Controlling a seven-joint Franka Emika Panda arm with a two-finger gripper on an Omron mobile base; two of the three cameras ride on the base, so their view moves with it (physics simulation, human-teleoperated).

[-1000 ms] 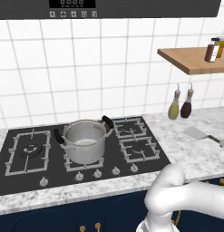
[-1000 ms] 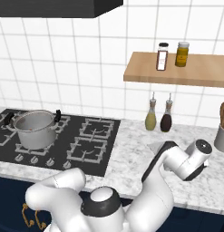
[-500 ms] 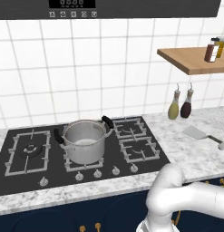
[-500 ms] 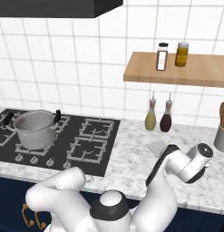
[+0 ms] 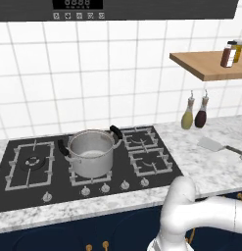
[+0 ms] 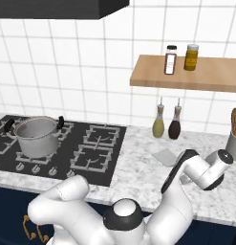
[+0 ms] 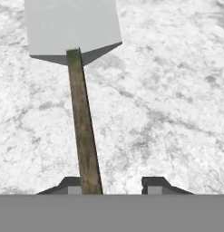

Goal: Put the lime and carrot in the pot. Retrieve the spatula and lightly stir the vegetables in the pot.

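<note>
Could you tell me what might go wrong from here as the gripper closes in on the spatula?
The spatula handle lies against the left finger rather than centred between the fingers, so closing may nudge or twist it instead of gripping squarely. The pot sits far across the hob, so a weak grip on the handle end could let the blade swing or drop on the way.

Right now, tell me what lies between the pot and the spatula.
In the left base view, the two right-hand burner grates and a bare stretch of marble counter separate the pot from the spatula.
</note>
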